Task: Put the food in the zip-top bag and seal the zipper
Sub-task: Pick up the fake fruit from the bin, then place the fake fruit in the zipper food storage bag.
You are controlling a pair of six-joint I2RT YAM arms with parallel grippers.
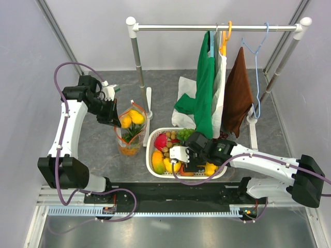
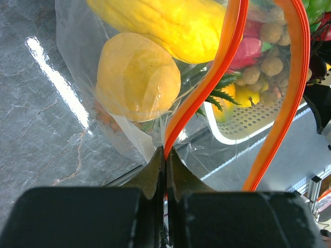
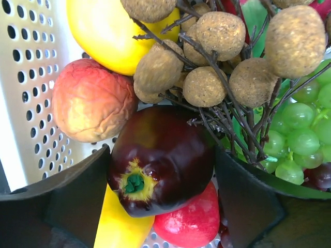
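The zip-top bag stands open on the table, left of the basket. Two yellow food pieces sit at its top, above an orange pineapple. My left gripper is shut on the left end of the bag's mouth. In the left wrist view its jaws pinch the orange zipper, with a yellow piece behind the plastic. My right gripper is down in the basket. It stands open, its fingers on either side of a dark maroon fruit.
The white slotted basket holds several fruits: brown longan clusters, green grapes, a peach, a red fruit. Behind it a garment rack carries green and brown cloths, which hang over the basket's far rim.
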